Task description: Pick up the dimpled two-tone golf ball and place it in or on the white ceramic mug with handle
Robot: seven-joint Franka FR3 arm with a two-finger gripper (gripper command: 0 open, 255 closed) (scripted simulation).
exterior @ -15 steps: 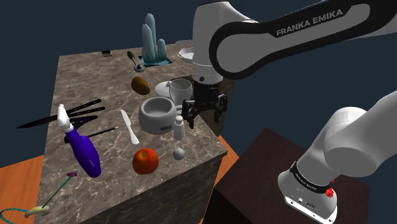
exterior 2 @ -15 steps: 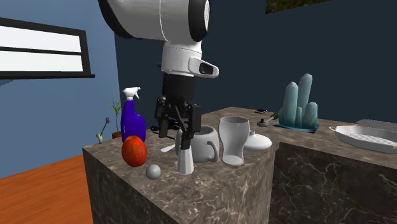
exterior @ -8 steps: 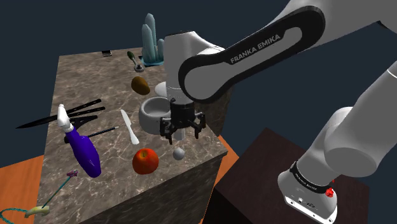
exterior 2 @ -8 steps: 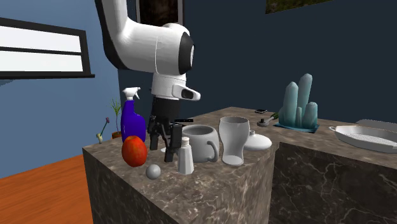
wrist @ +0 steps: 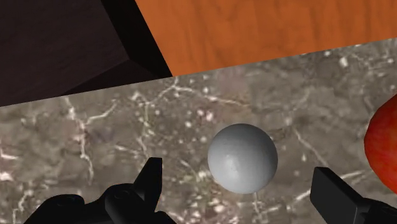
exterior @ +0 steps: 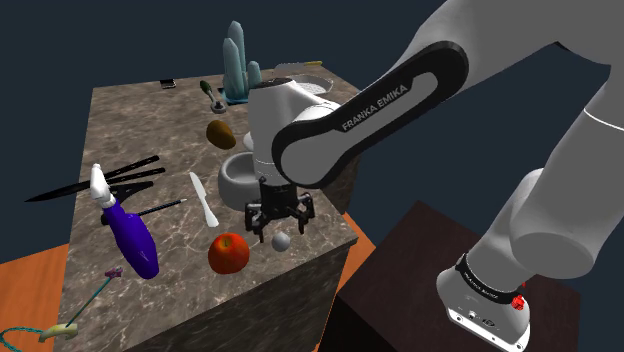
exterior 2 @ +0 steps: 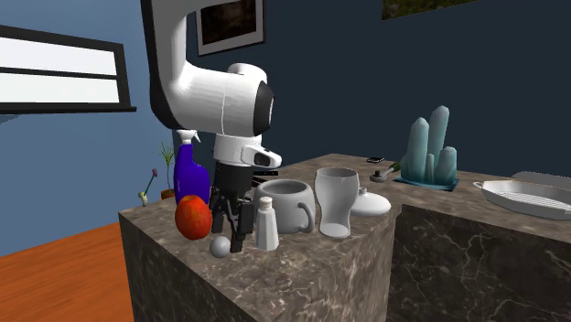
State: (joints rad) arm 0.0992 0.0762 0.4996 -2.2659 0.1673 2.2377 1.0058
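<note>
Grey golf ball [wrist: 242,157] sits free on the marble counter [wrist: 95,127], the gripper [wrist: 236,175] hovering just above it, fingers [wrist: 151,175] spread wide either side, touching nothing. The danger: an off-centre squeeze could squirt the ball off the counter edge near it, or a finger could clip the red apple [wrist: 385,143] just beside the ball.

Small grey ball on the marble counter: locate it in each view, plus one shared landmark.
Shoulder view: small grey ball by the marble counter's near edge, right of the red apple, below the black gripper.
Second exterior view: at the counter's front edge, lower right of the apple.
Wrist view: between the open fingers, untouched.
Shared landmark: the red apple.
</note>
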